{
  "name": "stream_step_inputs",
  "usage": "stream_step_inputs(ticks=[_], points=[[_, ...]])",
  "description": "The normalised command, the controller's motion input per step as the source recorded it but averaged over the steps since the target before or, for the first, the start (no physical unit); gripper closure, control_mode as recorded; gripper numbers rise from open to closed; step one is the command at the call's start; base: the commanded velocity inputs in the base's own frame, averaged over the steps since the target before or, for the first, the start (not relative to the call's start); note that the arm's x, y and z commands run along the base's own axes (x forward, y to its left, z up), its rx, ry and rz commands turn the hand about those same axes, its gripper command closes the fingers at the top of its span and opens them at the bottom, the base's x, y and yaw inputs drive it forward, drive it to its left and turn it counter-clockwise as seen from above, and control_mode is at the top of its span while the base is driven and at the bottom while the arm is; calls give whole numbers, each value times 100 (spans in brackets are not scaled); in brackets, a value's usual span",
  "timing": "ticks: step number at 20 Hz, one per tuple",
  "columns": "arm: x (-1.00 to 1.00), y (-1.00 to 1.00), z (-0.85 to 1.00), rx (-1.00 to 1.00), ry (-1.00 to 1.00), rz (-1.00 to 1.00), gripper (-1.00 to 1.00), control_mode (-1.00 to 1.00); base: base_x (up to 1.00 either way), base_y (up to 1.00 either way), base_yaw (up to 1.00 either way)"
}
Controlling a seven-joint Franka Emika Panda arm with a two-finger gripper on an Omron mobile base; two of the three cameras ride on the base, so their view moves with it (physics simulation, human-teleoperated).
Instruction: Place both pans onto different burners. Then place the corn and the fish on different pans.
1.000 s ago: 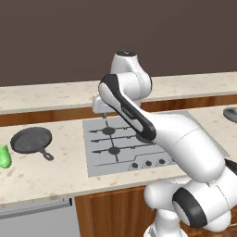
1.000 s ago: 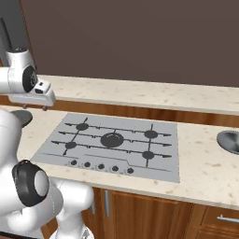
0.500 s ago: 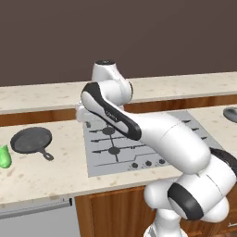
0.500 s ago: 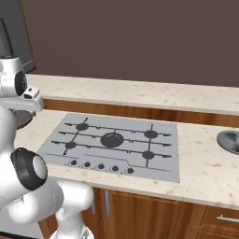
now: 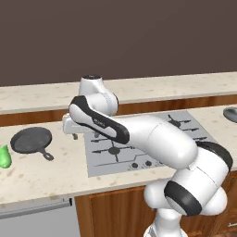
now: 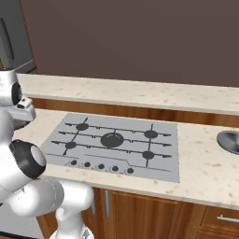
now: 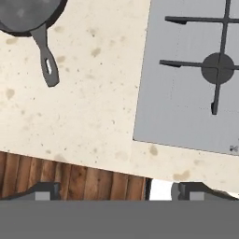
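Note:
The black skillet (image 5: 31,140) lies on the counter left of the hob, its handle (image 5: 46,155) pointing toward the front edge. In the hand view the skillet (image 7: 25,14) is at the top left. The green corn (image 5: 3,157) lies at the far left of the counter. The silver-grey pan (image 6: 228,140) rests on the counter to the right of the hob. My gripper (image 5: 71,134) hangs open and empty over the counter between the skillet and the hob, its fingertips (image 7: 44,191) wide apart. The middle burner (image 6: 112,139) is bare. The fish is out of view.
The grey hob (image 5: 185,134) has small knobs (image 6: 100,166) along its front. A raised back ledge (image 6: 140,91) runs behind the counter. Wooden cabinet fronts (image 7: 70,182) sit below the counter's front edge.
My arm has swung left from above the hob's back to the counter between hob and skillet. The gripper stays open. Pans and corn have not moved.

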Motion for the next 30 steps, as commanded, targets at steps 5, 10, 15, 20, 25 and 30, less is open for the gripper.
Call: stream_step_inputs(ticks=[5,10,15,20,25,30], points=[[0,49,-12,-1,3,1,-100,-100,0,0,0],[1,43,0,-6,0,1,-100,-100,0,0,0],[13,31,-10,-5,0,3,-100,-100,0,0,0],[18,21,-24,-4,0,4,-100,-100,0,0,0],[18,14,-33,0,0,5,-100,-100,0,0,0],[11,11,-39,2,0,4,-100,-100,0,0,0]])
